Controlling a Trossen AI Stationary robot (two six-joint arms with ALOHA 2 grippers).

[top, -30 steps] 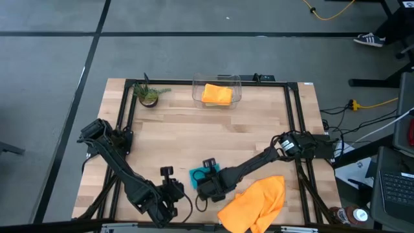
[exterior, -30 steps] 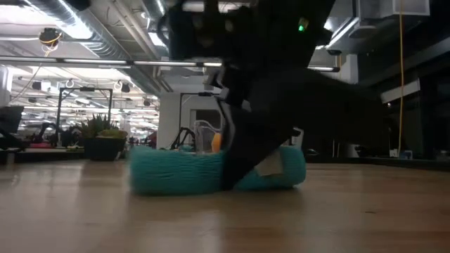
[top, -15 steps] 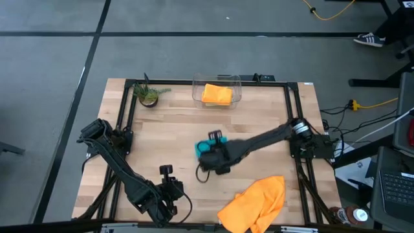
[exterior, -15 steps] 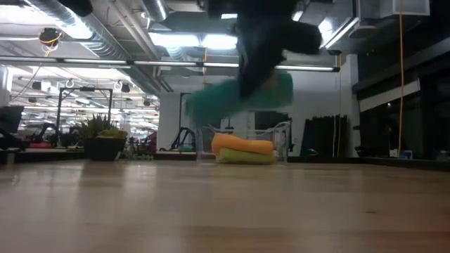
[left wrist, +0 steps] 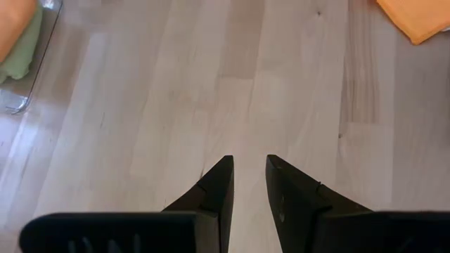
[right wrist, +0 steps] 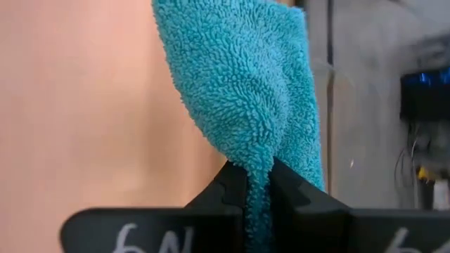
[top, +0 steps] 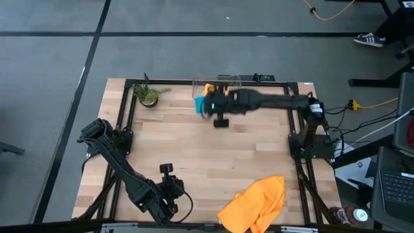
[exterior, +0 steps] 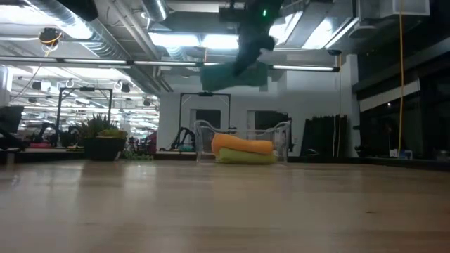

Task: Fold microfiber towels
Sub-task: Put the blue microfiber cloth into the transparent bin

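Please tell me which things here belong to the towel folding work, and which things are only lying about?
Job:
- teal towel, pinched in the right claw above the bin
- orange towel and green towel, in the bin
- orange towel, loose at the near edge

Lying about:
- clear bin
- potted plant

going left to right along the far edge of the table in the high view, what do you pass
potted plant → teal towel held up by the right gripper, at the left end of the clear bin holding a folded orange towel → the right arm's base
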